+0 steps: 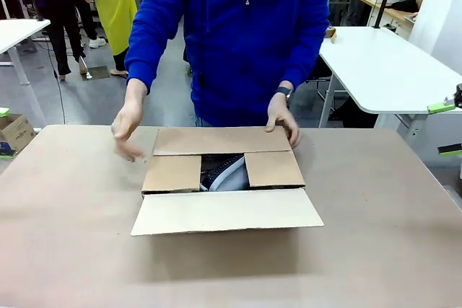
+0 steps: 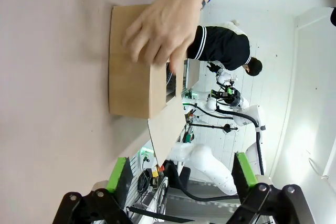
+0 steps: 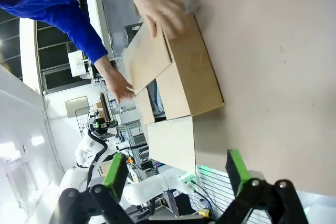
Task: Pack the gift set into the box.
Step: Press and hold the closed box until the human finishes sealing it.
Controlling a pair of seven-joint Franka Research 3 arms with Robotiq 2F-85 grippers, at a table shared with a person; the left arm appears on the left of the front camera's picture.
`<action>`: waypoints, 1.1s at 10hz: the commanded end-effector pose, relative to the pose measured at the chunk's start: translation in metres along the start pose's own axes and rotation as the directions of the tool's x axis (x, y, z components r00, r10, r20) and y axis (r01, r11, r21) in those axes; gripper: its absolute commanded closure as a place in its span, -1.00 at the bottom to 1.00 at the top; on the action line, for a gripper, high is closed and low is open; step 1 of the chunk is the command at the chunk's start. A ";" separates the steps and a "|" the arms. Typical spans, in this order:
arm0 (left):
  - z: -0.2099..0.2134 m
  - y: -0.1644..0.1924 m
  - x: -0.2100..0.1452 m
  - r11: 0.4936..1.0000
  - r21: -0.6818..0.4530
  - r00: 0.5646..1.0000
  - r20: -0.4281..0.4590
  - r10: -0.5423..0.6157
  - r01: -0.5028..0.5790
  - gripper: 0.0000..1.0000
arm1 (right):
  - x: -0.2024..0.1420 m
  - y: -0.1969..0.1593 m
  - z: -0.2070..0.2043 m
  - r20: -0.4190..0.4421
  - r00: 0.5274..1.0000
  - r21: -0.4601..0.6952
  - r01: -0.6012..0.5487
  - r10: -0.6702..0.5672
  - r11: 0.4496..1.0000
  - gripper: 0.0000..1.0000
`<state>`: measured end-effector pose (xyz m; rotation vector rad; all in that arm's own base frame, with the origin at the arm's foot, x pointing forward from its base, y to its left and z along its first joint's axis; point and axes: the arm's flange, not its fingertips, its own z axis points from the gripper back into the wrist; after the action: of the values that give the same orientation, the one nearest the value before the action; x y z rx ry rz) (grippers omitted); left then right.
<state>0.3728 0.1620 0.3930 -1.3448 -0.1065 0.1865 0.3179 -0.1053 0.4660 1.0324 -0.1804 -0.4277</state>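
box (image 1: 225, 211) on brown table (image 1: 375, 250), white desk (image 1: 382, 70) behind; left claw (image 2: 181, 160) and right claw (image 3: 177, 157) spread.

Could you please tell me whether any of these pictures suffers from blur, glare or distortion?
Front view: the person's hand at picture left is motion-blurred, while the box is sharp and casts a soft shadow towards the camera. Left wrist view: the white background at the right is washed out. Right wrist view: the scene stands sideways, with glare on the white wall at the left.
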 end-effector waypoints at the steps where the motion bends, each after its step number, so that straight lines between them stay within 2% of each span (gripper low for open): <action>1: 0.000 0.000 -0.003 1.000 0.004 1.000 0.004 0.009 -0.009 -1.00 | 0.000 -0.001 -0.002 0.006 1.000 0.030 -0.026 0.026 0.999 -1.00; 11: 0.000 0.000 -0.003 1.000 0.004 1.000 0.004 0.009 -0.009 -1.00 | 0.000 -0.001 -0.002 0.006 1.000 0.030 -0.026 0.026 0.999 -1.00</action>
<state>0.3728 0.1620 0.3930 -1.3448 -0.1064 0.1865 0.3178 -0.1053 0.4660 1.0325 -0.1804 -0.4272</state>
